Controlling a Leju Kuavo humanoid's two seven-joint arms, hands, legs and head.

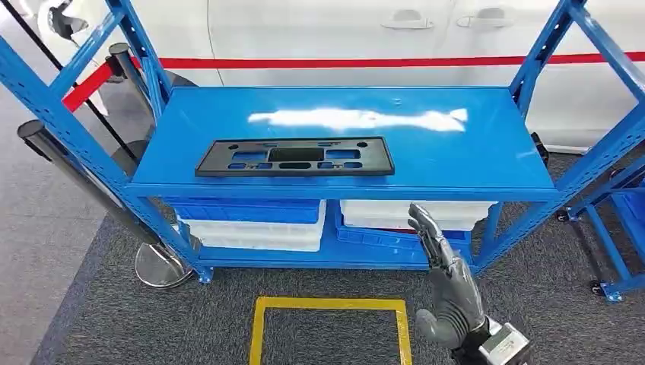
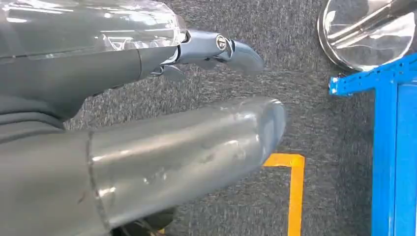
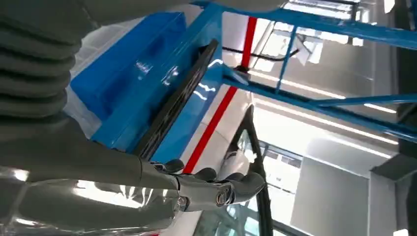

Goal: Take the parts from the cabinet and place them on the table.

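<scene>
A long black plastic part (image 1: 295,157) with several cut-outs lies flat on the blue cabinet's top shelf (image 1: 456,152), near its front left. My right hand (image 1: 449,289) is raised in front of the cabinet's lower right, below the shelf edge, with its fingers straight and holding nothing. In the right wrist view the hand (image 3: 147,196) is close to the camera, and the black part (image 3: 177,103) is seen edge-on beyond it, apart from the fingers. My left hand (image 2: 147,98) hangs over the grey carpet with its fingers extended, holding nothing.
Blue and white bins (image 1: 255,220) fill the lower shelf. A yellow taped square (image 1: 331,327) marks the carpet in front. A chrome stanchion base (image 1: 160,266) stands at the cabinet's left foot. A white car (image 1: 342,38) is behind, and another blue cart (image 1: 616,228) is at the right.
</scene>
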